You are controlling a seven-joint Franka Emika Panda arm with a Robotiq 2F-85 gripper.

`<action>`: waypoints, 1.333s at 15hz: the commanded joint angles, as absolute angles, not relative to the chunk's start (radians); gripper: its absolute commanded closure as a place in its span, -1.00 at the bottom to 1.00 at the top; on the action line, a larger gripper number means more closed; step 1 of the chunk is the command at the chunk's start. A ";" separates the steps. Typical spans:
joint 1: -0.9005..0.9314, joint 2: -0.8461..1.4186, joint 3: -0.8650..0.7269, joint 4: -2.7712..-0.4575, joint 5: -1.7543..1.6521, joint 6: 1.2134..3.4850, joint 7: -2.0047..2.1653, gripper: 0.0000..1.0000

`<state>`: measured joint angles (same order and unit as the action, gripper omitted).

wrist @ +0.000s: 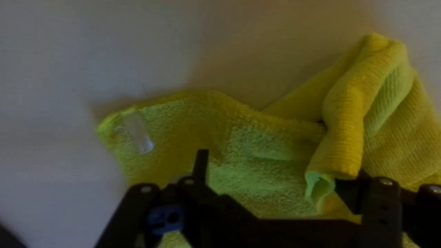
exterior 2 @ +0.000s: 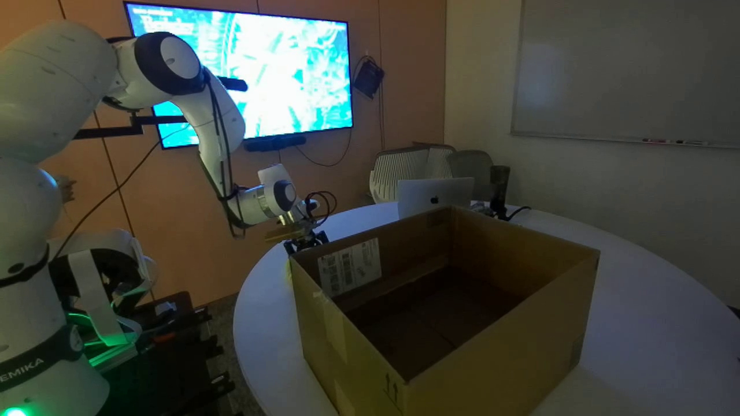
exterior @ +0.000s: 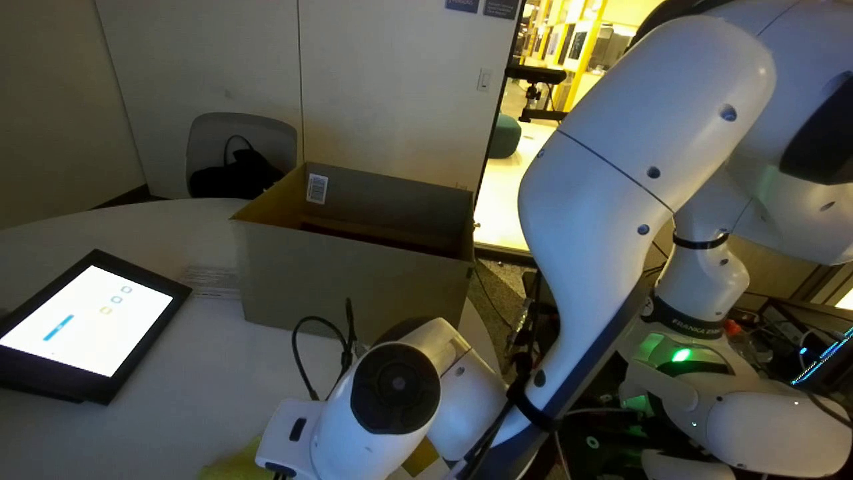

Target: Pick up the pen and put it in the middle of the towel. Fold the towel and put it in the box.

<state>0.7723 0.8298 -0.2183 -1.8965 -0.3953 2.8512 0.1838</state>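
Towel (wrist: 262, 144) and box (exterior 2: 503, 352) both sit on the round white table (exterior 2: 659, 323), the towel outside the box and apart from it. Over the table reaches a white robot arm (exterior: 600, 187), bent so that its wrist hangs above the towel. We have the brown box upright, its top open and its inside in deep shadow. Near it rests a black-framed tablet (exterior: 86, 327) with its screen lit. In the wrist view we find the towel uneven: one part low with its fluffy side up, the rest bunched into a raised fold, ribbed side out. Over it we see the gripper (wrist: 275, 175), jaws wide apart and, as far as we can see, holding nothing; one finger (wrist: 202, 165) is over the low part, the other right by the raised fold's end, and whether that one touches we cannot tell. A white label (exterior: 317, 189) is on the box's inner wall, and a pale tag (wrist: 139, 132) is at one corner of the towel
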 commanded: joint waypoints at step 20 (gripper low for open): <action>0.391 0.857 0.154 -1.654 -0.325 2.643 -0.226 -1.00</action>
